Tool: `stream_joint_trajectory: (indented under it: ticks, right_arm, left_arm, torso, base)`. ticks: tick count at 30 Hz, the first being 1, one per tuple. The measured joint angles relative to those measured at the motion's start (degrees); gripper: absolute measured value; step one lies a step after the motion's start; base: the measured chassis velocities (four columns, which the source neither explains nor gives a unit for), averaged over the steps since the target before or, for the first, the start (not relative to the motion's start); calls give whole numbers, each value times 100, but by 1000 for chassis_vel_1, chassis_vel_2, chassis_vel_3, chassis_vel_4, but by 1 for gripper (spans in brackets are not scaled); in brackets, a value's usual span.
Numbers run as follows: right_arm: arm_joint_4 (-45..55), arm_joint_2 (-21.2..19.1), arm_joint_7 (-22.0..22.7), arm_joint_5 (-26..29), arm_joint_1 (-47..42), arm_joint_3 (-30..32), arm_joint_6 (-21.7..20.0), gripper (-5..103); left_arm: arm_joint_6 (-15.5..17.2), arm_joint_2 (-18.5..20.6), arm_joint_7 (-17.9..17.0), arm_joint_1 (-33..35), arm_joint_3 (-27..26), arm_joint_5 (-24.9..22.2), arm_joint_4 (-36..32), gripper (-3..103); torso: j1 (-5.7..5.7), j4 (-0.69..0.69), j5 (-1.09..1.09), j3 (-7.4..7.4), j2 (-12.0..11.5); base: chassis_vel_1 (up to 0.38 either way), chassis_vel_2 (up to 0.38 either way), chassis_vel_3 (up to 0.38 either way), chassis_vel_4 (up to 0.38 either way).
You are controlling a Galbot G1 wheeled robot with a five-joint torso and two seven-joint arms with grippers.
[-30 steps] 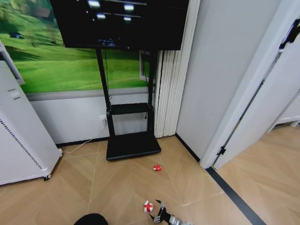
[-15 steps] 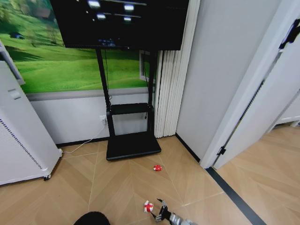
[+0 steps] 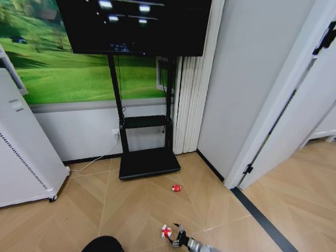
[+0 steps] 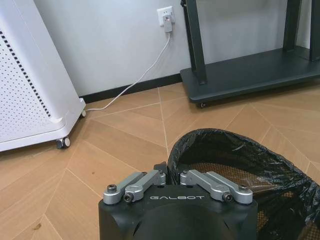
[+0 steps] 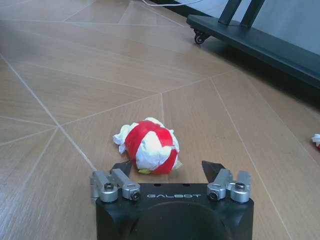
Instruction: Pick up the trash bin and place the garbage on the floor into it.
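Note:
The trash bin (image 3: 102, 244) is a black round basket lined with a black bag (image 4: 235, 160); my left gripper (image 4: 169, 174) is shut on its near rim and holds it at the bottom of the head view. One piece of garbage, a crumpled red-and-white wad (image 5: 150, 146), lies on the wooden floor (image 3: 166, 231). My right gripper (image 5: 167, 170) is low over the floor right beside it, open, with a fingertip (image 5: 122, 167) on either side of the wad's near edge (image 3: 178, 239). A second red-and-white piece (image 3: 176, 188) lies farther off near the stand (image 5: 316, 141).
A black TV stand base (image 3: 148, 161) on castors sits against the wall (image 4: 250, 70). A tall white perforated appliance (image 3: 21, 152) stands to the left, with a cable (image 4: 145, 75) running to a wall socket. A door frame and open door (image 3: 273, 131) are on the right.
My right gripper has crept slightly closer to the red-and-white wad. The bin and left gripper have barely moved.

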Motion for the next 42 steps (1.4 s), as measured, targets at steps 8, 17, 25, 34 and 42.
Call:
stream_joint_trajectory:
  ticks: [8,17,25,34,42]
  right_arm:
    - [-34,-46,-116,3,-56,116,-13,47]
    - [16,-65,-130,6,-74,149,32,20]
    - [80,-163,0,54,-66,122,55,7]
    - [240,-392,-65,129,-47,39,133,41]
    - [266,-380,46,-100,30,-31,212,68]
  left_arm:
    - [-24,13,16,-32,64,-10,3,8]
    - [-28,2,12,-61,99,3,16,8]
    - [-43,13,19,-52,85,10,24,8]
    - [-51,100,22,-176,162,-18,54,8]
    - [-51,138,14,-214,183,-73,55,8]
  torso:
    - [0,-1,1,0,0]
    - [0,0,0,0,0]
    - [0,0,0,0,0]
    - [0,-1,-1,0,0]
    - [0,0,-1,0,0]
  base:
    - [0,0,0,0]
    - [0,0,0,0]
    - [0,0,0,0]
    - [0,0,0,0]
    - [0,0,0,0]
